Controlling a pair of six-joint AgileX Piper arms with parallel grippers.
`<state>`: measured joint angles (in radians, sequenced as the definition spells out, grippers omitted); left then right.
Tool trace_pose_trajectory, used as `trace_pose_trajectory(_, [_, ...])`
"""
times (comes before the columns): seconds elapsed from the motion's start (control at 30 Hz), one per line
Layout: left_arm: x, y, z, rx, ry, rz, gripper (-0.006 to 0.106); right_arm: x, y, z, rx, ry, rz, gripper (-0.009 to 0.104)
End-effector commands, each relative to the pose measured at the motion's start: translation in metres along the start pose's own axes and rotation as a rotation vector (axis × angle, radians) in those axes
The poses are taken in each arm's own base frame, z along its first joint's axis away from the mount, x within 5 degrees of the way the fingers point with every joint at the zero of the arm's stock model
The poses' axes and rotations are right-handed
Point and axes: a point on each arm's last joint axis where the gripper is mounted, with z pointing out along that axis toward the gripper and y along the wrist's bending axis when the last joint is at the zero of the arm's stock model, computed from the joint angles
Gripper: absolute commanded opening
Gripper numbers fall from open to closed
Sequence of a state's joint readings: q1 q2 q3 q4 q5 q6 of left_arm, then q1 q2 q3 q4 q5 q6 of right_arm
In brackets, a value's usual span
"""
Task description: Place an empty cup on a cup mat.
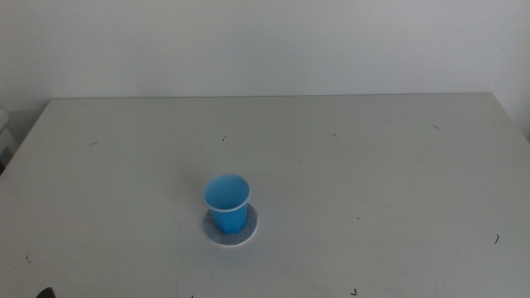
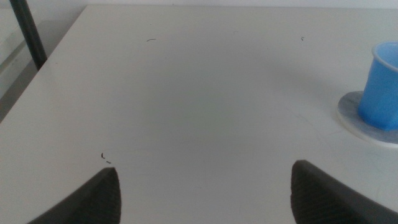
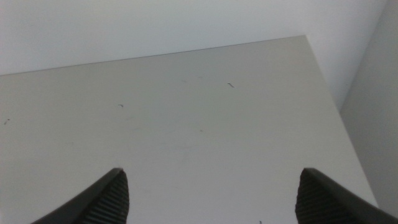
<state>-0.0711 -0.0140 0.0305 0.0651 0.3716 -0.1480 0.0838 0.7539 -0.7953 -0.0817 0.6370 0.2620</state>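
Observation:
The bright blue cup [image 1: 227,202] stands upright and empty on the grey cup mat [image 1: 231,229], left of the table's middle near the front. In the left wrist view the cup [image 2: 383,87] and the mat [image 2: 364,118] show at the picture's edge, apart from my left gripper [image 2: 205,186], which is open and empty with its jaws wide apart over bare table. My right gripper [image 3: 211,199] is open and empty over the table's far right part. Of my arms, only the left gripper's tip shows in the middle view.
The white table [image 1: 373,165] bears only small dark specks. Its edges and a pale wall show behind. A dark post [image 2: 28,34] stands beyond the table's edge in the left wrist view.

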Motion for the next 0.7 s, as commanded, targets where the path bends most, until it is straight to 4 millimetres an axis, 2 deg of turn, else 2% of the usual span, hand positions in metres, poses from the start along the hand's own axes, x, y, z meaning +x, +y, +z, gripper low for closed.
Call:
trace_pose_trajectory(0.0, [-0.008, -0.001, -0.002, 0.010, -0.081, -0.011, 0.105, 0.002, -0.006, -0.013, 0.011, -0.110, -0.046, 0.093])
trace_pose_trajectory(0.2, [-0.008, -0.001, -0.002, 0.010, -0.081, -0.011, 0.105, 0.040, -0.011, -0.022, -0.013, -0.202, -0.129, 0.093])
trace_pose_trajectory(0.47, [-0.008, -0.001, -0.002, 0.010, -0.081, -0.011, 0.105, 0.090, -0.017, -0.025, -0.024, -0.253, -0.384, 0.093])
trace_pose_trajectory(0.67, [-0.008, -0.001, -0.002, 0.010, -0.081, -0.011, 0.105, 0.125, -0.022, -0.021, -0.034, -0.195, -0.403, 0.093])
